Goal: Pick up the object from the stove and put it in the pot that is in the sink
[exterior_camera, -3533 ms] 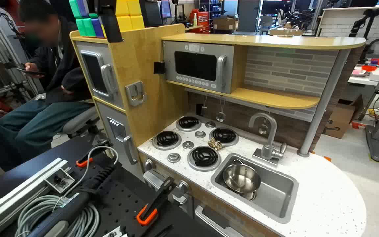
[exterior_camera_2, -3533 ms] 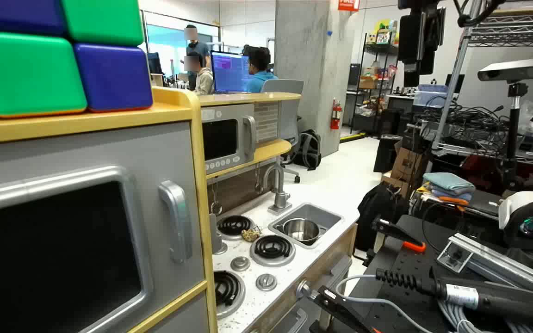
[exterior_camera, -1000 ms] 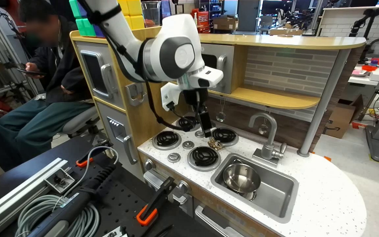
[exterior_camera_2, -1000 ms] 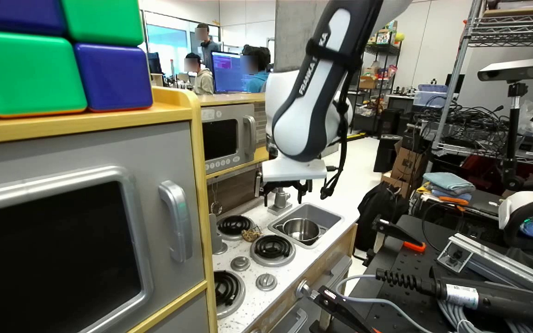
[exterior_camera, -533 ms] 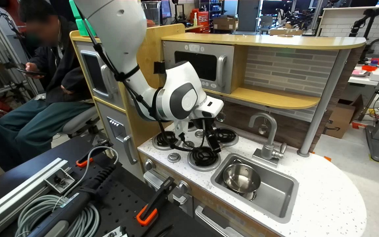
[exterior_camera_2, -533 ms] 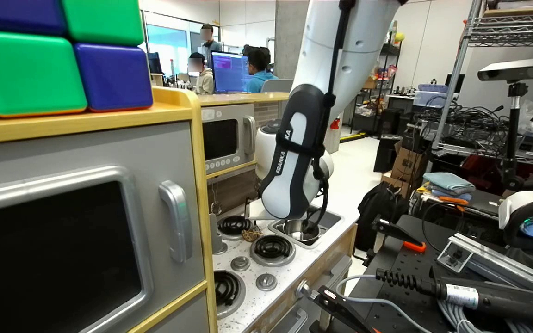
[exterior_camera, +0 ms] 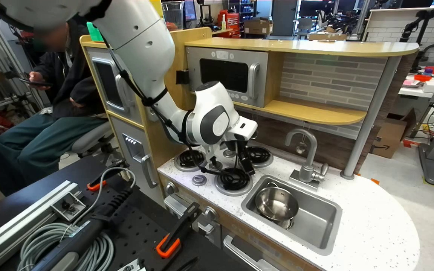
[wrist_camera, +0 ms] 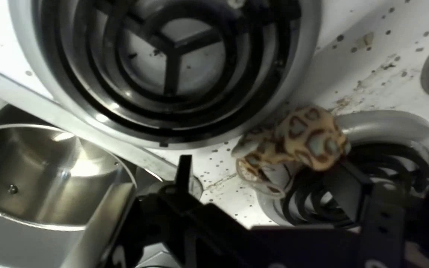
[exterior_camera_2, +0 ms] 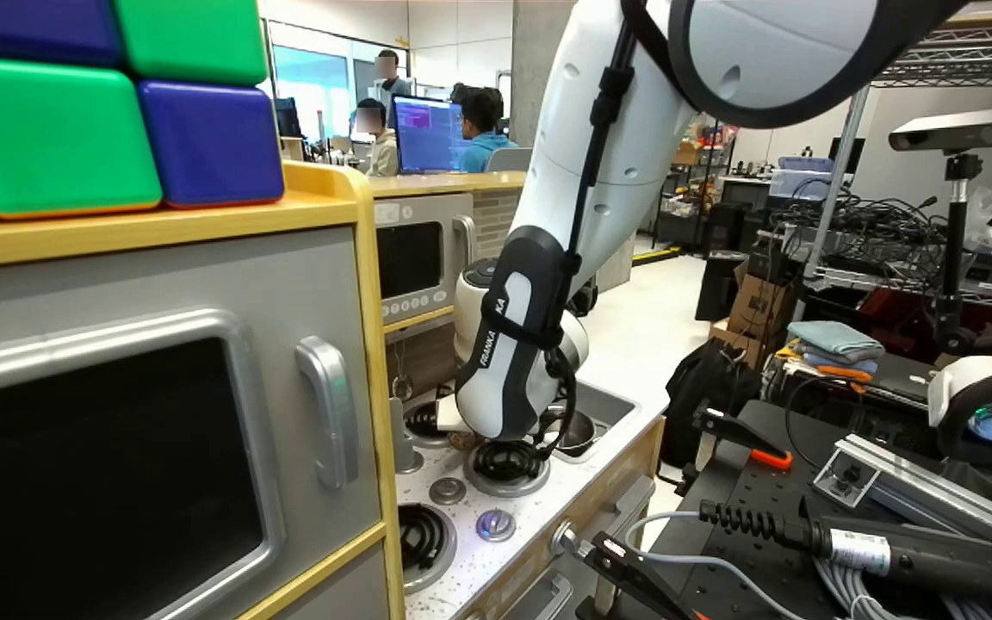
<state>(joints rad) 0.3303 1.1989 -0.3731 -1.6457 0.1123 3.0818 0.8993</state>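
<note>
Tool (wrist_camera: 264, 176) lowered over stove (wrist_camera: 378, 63); jaws wide apart, spotted object (wrist_camera: 300, 143) ungripped, contact unclear.

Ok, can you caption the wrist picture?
Open black gripper near a tan, brown-spotted object by two round black burners, with a shiny round steel pot.
</note>
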